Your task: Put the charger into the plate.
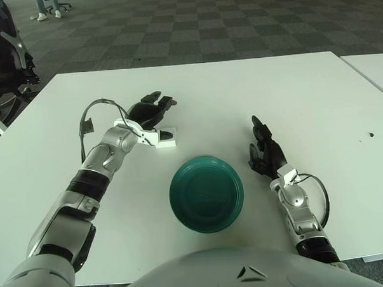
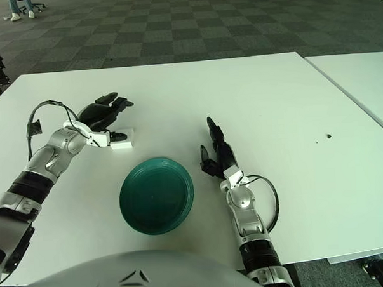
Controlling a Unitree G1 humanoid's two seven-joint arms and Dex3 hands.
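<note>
Left hand [image 1: 151,113] is reaching in over the white charger [image 1: 166,138], which is lying flat on the white table [image 1: 291,94] just beyond the green plate [image 1: 206,192] and a little to the plate's left. Fingers [image 1: 159,101] are extending forward, spread and only loosely bent, above the charger's far-left side; a thumb tip is showing dark at the charger's near-left edge. Hand is not closing on anything, and whether any fingertip is actually touching the charger cannot be told from either eye. Left forearm is stretching diagonally from the plate's near-left toward the charger, a loose cable looping off the wrist on the side away from the plate.

Charger is sitting outside the plate, near its far rim but apart from it, a strip of bare table showing between the two. Plate itself is lying round and dark teal, holding nothing.

Right hand [image 1: 264,154] is showing to the right of the plate, level with the plate's far half and clear of its rim. Its fingers are pointing away from the robot, relaxed and fairly straight, gripping nothing. A cable is looping at that wrist too, on the side away from the plate.
</note>
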